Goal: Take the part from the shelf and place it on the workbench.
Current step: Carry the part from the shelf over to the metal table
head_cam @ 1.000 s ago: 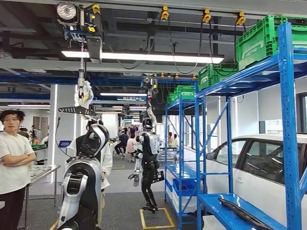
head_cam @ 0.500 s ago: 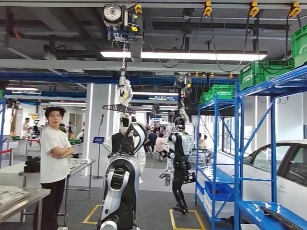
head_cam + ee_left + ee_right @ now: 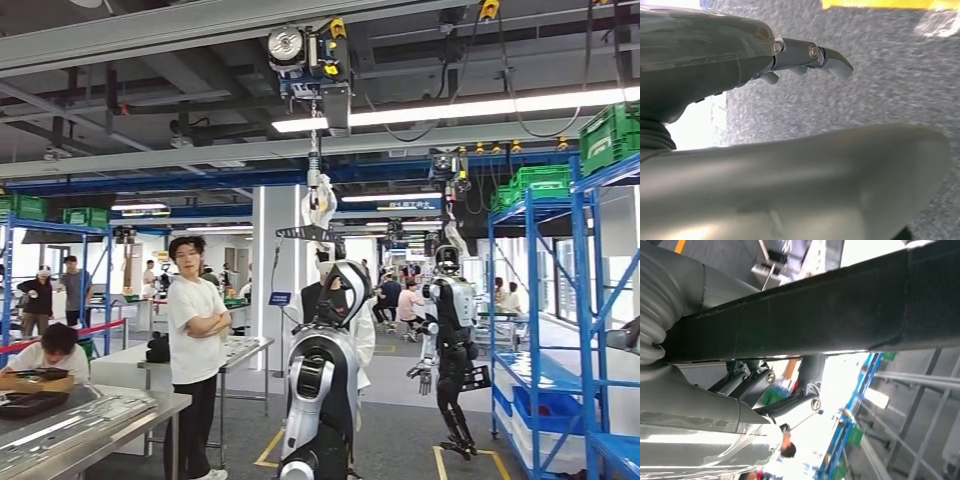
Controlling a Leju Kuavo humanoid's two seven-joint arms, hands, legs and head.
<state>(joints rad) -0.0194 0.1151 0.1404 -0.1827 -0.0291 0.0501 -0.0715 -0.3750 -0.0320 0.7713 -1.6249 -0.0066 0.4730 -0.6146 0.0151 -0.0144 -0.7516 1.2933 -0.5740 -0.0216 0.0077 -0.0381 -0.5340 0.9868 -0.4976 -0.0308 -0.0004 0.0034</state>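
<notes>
Right hand (image 3: 753, 390) grips the part (image 3: 821, 310), a long black strip that runs across the right wrist view from the ribbed wrist cover out past the frame edge. Dark fingers (image 3: 806, 375) are curled up against its underside, thumb side pressed on the strip near the wrist. The part is up off any surface, with blue racking behind it.

Left hand (image 3: 753, 65) holds nothing. Fingers (image 3: 828, 57) are stretched out nearly straight and together over grey carpet; thumb (image 3: 798, 185) is a big blur in the foreground, well apart from the fingers. A yellow floor line (image 3: 885, 4) runs along the frame edge.

In the head view, a metal workbench (image 3: 83, 420) sits near left with flat sheet parts and a dark tray on it. A person (image 3: 195, 350) in a white T-shirt stands just beyond its right end, arms folded. Another person (image 3: 49, 350) bends over the far-left side of the bench. A second humanoid (image 3: 324, 385) stands centre, near, hanging from an overhead hoist (image 3: 311, 55). A third humanoid (image 3: 449, 345) stands further back to the right, beside the blue shelf (image 3: 540, 330) on the right, which carries green crates (image 3: 611, 135) on top and a blue bin low down.
</notes>
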